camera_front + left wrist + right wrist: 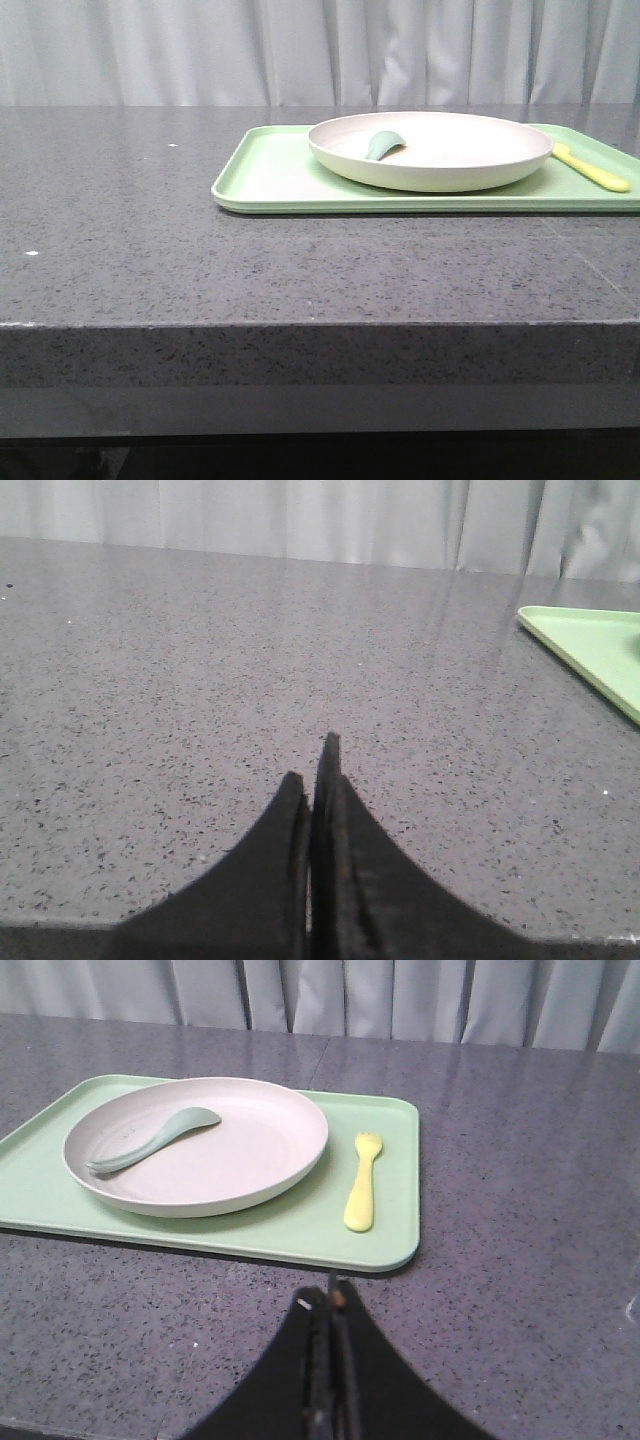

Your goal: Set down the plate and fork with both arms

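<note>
Currently: left gripper point(318, 770) pressed closed, low over table point(150, 260) | right gripper point(333, 1305) closed, empty | one plate point(230, 1160), one fork point(361, 1182) at plate's 3 o'clock, one tray point(300, 1230), one spoon point(150, 1142).

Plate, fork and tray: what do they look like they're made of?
The plate looks like matte cream plastic or a fibre composite: dull surface, thick rounded rim, no glaze shine. The fork seems to be pale-yellow moulded plastic, smooth with stubby tines. The tray looks like light-green plastic, satin, with soft rounded edges. None can be told for certain.

Front camera looks low across the table; both wrist cameras, nearer, share its green tray point(270, 180).
</note>
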Robot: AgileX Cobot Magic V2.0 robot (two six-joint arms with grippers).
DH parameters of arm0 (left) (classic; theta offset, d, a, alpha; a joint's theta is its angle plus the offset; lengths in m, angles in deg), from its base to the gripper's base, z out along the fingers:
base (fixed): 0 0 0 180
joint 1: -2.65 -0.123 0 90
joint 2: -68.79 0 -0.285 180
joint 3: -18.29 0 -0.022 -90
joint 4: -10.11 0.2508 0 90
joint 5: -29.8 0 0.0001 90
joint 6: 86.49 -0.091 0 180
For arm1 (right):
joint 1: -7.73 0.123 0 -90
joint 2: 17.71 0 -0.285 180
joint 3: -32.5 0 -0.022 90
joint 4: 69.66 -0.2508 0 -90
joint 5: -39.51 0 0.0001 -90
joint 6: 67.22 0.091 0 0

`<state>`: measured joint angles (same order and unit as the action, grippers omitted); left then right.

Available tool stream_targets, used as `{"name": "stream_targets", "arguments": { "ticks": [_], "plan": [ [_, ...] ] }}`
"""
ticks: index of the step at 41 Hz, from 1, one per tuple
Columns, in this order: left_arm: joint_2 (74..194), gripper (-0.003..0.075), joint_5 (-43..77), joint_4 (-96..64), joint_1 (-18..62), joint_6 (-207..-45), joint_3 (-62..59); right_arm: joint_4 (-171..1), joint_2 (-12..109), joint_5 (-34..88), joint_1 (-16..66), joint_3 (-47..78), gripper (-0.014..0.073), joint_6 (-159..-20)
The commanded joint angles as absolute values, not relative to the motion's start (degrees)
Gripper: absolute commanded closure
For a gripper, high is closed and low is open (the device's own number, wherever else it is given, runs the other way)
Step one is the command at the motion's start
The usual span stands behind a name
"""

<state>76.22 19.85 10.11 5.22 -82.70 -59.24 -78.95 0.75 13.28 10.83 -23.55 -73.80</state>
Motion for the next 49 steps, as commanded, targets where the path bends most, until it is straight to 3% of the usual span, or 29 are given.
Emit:
{"name": "stream_targets", "arguments": {
  "ticks": [1, 7, 20, 33, 49],
  "plan": [
    [75.07, 0.0738, 24.98, 10.11, 5.03, -82.66, -59.45, -78.98, 1.35, 17.78, 10.76, -22.24, 0.0661, -74.22],
    [75.07, 0.0738, 24.98, 10.11, 5.03, -82.66, -59.45, -78.98, 1.35, 18.32, 10.76, -22.71, 0.0661, -74.22],
    [75.07, 0.0738, 24.98, 10.11, 5.03, -82.66, -59.45, -78.98, -3.29, 33.01, 9.38, -35.04, 0.0661, -74.17],
    [75.07, 0.0738, 24.98, 10.11, 5.03, -82.66, -59.45, -78.94, -11.69, 33.48, 8.46, -46.01, 0.0661, -70.23],
    [75.07, 0.0738, 24.87, 10.11, 5.03, -82.66, -59.45, -78.94, -11.58, 31.84, 8.46, -46.11, 0.0661, -70.09]
  ]
}}
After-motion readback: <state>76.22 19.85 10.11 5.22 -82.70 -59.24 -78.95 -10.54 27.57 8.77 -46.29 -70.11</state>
